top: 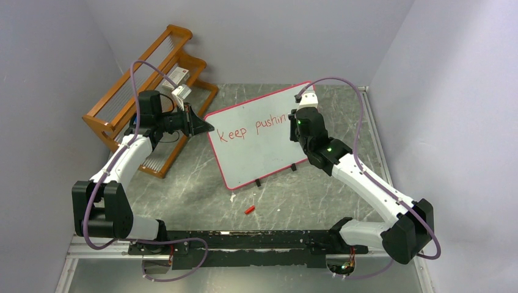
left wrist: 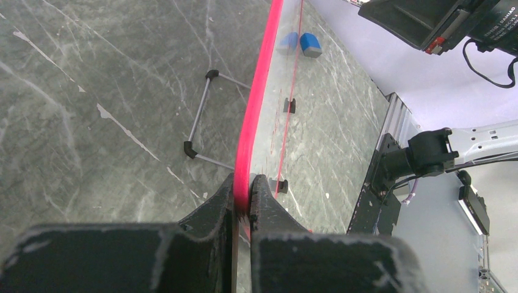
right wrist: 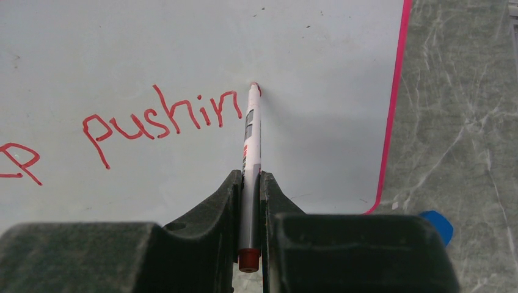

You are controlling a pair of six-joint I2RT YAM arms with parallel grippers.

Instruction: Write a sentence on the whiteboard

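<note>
Right wrist view shows the sentence (right wrist: 165, 113) as "p pushin" in red; from overhead it reads "Keep pushin". The right claw (right wrist: 250, 178) pinches a marker (right wrist: 250, 146), its tip touching the whiteboard (top: 262, 155) just past the "n", with bare white up to the pink right edge. The left claw (left wrist: 243, 186) clamps the board's left edge. The board stands mid-table, nearer the far edge.
</note>
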